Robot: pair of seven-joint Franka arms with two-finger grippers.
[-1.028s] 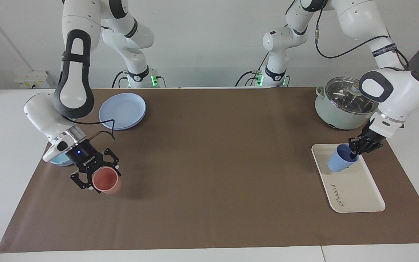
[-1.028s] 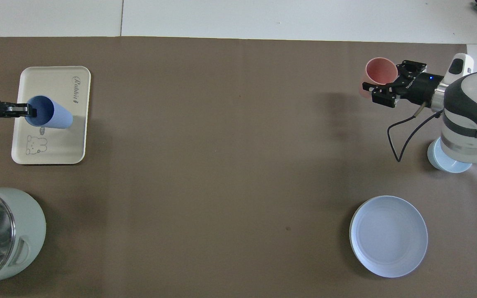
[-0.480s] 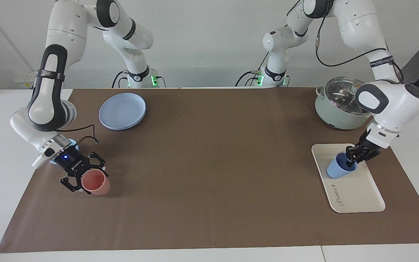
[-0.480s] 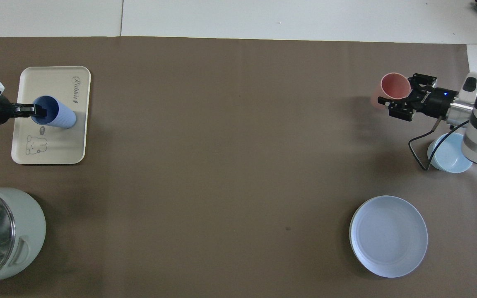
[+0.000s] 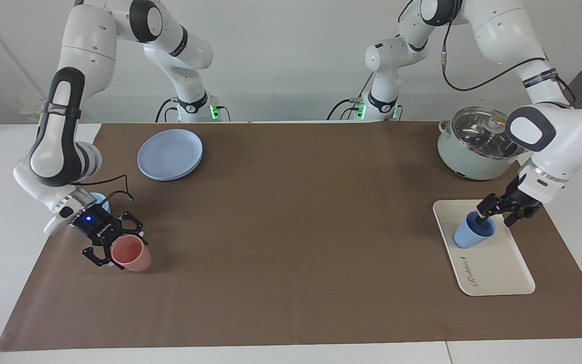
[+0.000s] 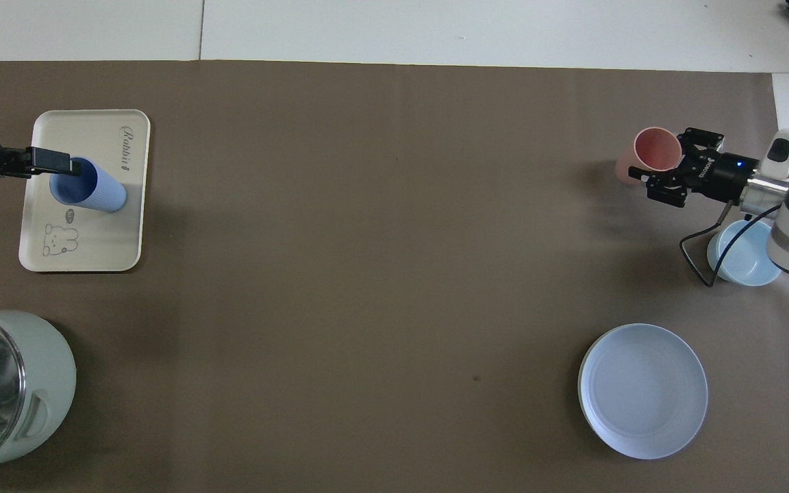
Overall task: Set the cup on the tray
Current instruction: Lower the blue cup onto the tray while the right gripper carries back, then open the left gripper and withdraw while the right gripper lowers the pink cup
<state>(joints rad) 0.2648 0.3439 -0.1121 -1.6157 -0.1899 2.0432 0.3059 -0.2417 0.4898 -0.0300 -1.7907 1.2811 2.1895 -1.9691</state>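
The periwinkle-blue cup [image 5: 473, 233] stands upright on the cream tray [image 5: 498, 273] at the left arm's end of the table. It also shows in the overhead view [image 6: 90, 192] on the tray [image 6: 79, 253], between the "Rabbit" text and the animal drawing. My left gripper [image 5: 498, 212] is open just above the cup's rim, with its fingers spread and clear of the cup. My right gripper [image 5: 115, 247] is shut on the rim of a salmon-pink cup [image 5: 132, 254] that is held low over the brown mat at the right arm's end, and the pink cup also shows in the overhead view [image 6: 656, 147].
A light-blue bowl [image 6: 744, 257] sits under the right wrist. Stacked round blue plates [image 5: 170, 154] lie nearer to the robots than the bowl. A pale-green pot with a glass lid [image 5: 475, 144] stands nearer to the robots than the tray.
My left gripper lowered the blue cup onto the tray, then opened and let it go. My right gripper brought the pink cup down close to the mat, toward the right arm's end.
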